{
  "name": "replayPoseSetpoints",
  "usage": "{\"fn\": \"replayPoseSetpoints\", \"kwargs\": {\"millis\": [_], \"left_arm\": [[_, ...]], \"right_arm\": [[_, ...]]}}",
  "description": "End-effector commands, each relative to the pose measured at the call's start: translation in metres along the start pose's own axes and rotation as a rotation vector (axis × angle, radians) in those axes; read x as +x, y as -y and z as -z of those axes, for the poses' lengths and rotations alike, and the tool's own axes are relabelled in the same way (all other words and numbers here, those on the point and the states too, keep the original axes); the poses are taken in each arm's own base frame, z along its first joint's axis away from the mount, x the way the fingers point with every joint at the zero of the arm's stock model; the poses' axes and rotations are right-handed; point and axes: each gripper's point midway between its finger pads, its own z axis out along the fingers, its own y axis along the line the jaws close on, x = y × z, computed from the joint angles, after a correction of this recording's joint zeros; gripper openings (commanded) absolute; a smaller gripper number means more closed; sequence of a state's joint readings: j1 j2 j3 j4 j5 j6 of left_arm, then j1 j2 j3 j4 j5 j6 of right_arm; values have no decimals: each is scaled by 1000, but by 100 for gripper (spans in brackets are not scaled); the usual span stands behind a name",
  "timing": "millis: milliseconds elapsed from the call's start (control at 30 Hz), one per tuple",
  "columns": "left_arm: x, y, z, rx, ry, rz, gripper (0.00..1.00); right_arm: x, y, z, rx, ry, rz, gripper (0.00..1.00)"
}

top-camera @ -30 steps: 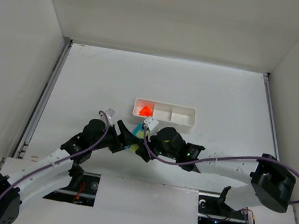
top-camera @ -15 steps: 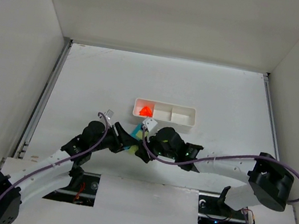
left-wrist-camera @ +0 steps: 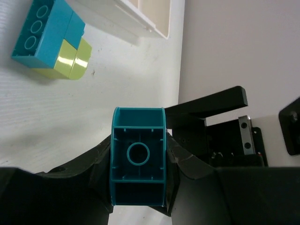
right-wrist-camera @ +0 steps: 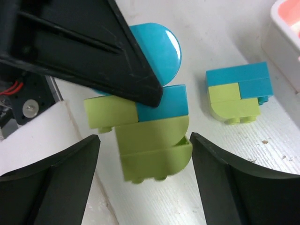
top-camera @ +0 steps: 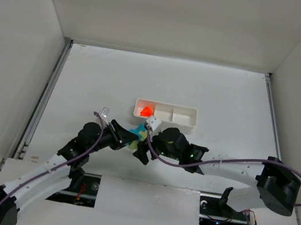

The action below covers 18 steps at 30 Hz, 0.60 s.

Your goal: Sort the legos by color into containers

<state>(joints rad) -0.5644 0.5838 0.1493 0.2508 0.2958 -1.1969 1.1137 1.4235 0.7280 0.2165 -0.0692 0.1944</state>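
From above, the left gripper [top-camera: 130,138] and right gripper [top-camera: 141,147] are hanging tip to tip beside the tray [top-camera: 187,121], an orange lego [top-camera: 146,111] sitting in its left compartment. Left wrist: jaws are pinching a teal lego [left-wrist-camera: 138,161]. Right wrist: jaws are gaping empty either side of a yellow-green-and-teal cluster [right-wrist-camera: 152,138].

Fixed overhead view from the near side; two close wrist views, both on the teal-yellow legos [left-wrist-camera: 49,40]

White table [top-camera: 229,97] w/ 3 white walls [top-camera: 174,12]

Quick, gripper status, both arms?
Left gripper: closed on a teal lego.
Right gripper: open, straddling a green-and-teal stack, not gripping.
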Motion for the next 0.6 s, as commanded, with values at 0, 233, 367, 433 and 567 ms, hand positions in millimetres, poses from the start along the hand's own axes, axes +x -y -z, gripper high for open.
{"fn": "replayPoseSetpoints", "kwargs": {"millis": [0,233,367,433,567], "left_arm": [[-16,23,0,67,60,8,14],[-24,31,0,84,88,-33,14],[-36,51,6,161,144,-57,14],[-44,64,11,218,186,-74,14],[-61,84,18,314,272,-91,14]], "right_arm": [[-38,-9,14,-21,148,-5,85],[-55,5,51,5,288,-104,93],[-74,29,75,32,408,-321,88],[-87,34,85,23,473,-472,79],[-108,31,94,-26,559,-640,46]]}}
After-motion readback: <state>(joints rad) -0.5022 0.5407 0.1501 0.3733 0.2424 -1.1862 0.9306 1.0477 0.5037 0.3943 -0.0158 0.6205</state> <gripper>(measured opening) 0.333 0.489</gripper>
